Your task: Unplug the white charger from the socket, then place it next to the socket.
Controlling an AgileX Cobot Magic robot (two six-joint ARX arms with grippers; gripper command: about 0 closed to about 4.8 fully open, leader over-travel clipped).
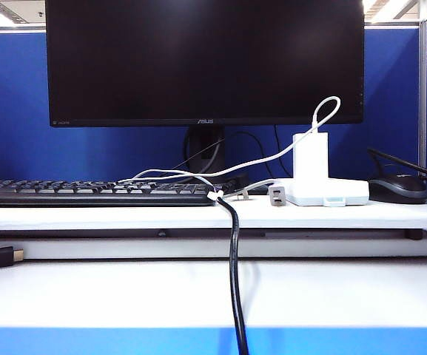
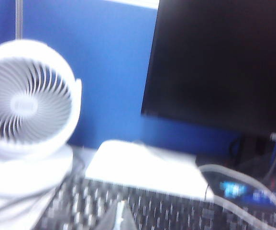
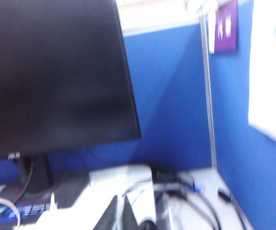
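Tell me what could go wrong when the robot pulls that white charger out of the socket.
The socket lies loose on the desk, so it may lift with the white charger. The charger's white cable crosses a black cable and may drag the small plug. The mouse sits close by.

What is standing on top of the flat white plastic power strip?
The boxy white charger stands upright, plugged into the flat white power strip, its thin white cable looping from the top. Its prongs are hidden inside. Neither gripper is near it.

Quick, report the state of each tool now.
Left tool: shut, holding nothing, its blurred tip above the keyboard.
Right tool: shut, holding nothing.
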